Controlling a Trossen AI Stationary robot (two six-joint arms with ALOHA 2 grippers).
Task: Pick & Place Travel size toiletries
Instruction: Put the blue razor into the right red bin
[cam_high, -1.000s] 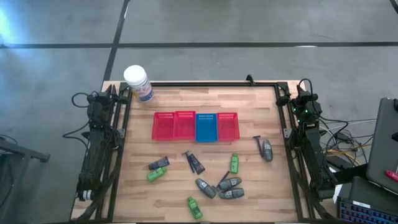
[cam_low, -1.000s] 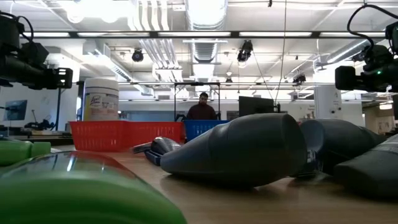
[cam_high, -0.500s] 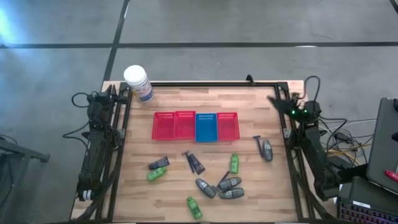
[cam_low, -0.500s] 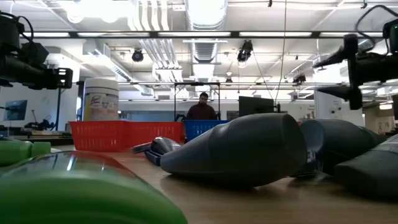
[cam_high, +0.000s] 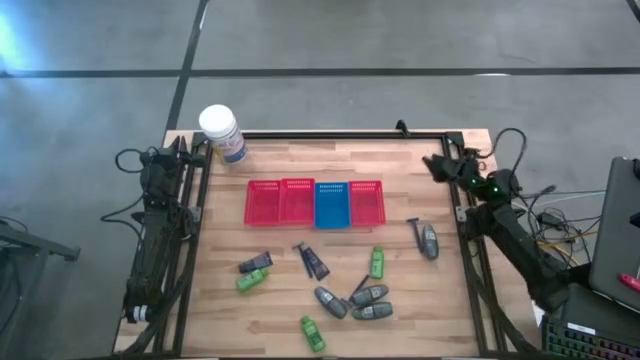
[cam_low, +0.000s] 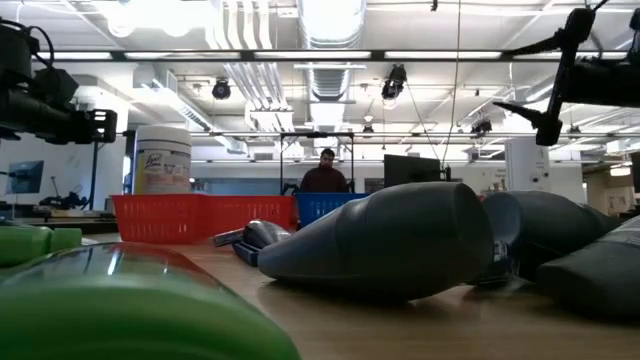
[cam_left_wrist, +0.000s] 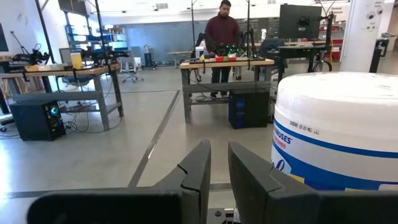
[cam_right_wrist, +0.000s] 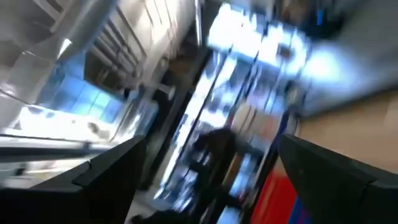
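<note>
Reaching in over the far right corner of the worktop (cam_high: 270, 325), my right gripper (cam_high: 435, 165) has its fingers spread wide and empty, well clear of everything. Left gripper (cam_left_wrist: 217, 177) sits parked at the far left corner beside the white-lidded jar (cam_high: 221, 131), fingers nearly together with a slim gap, holding nothing. All toiletries lie loose on the near half of the worktop, none in the red and blue baskets (cam_high: 315, 203) yet. Closest to my right arm: a grey rounded tube (cam_high: 430, 241) with a thin dark razor (cam_high: 415, 230) just beside it, then a green bottle (cam_high: 377, 262). A cluster of grey tubes (cam_high: 362, 302) sits mid-worktop, more green bottles and dark tubes toward the left. I judge these are light, hard plastic, likely smooth and prone to rolling or squirting out of a pinch; I'd grab the grey tube across its narrower width at mid-body. Razor looks too flat for an easy pick.
</note>
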